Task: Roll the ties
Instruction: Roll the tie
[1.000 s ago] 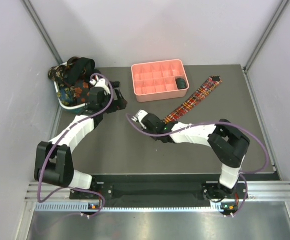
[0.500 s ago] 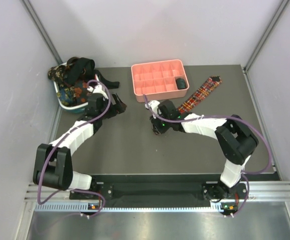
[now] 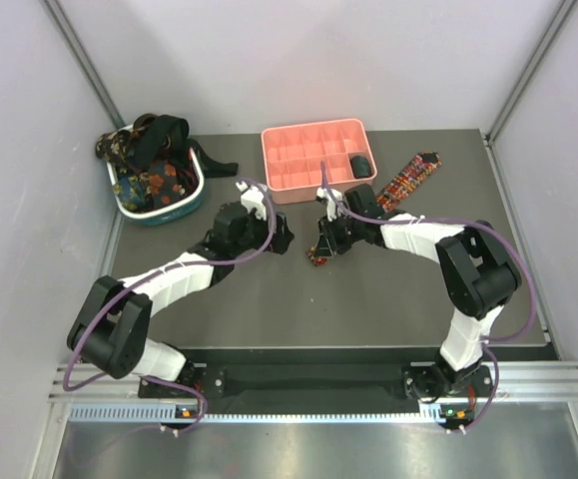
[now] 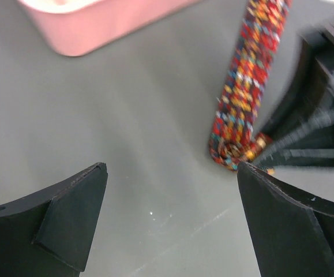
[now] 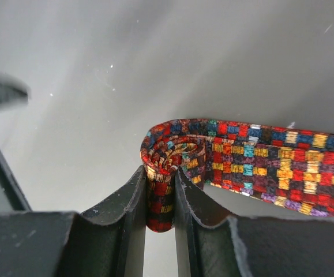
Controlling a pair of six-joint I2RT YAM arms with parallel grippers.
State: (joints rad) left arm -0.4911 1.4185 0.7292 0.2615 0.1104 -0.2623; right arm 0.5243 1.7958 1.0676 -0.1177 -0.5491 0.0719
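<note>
A matte dark grey worktop (image 3: 298,299) lay beneath the jaws, plain pale walls (image 3: 298,60) rose beyond them and to either side, and soft light sheened the surface below.

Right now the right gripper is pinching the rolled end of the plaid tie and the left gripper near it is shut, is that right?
Not quite. The right gripper does pinch the rolled end of the plaid tie, but the left gripper near it is open, jaws wide apart and empty, as the left wrist view shows.
</note>
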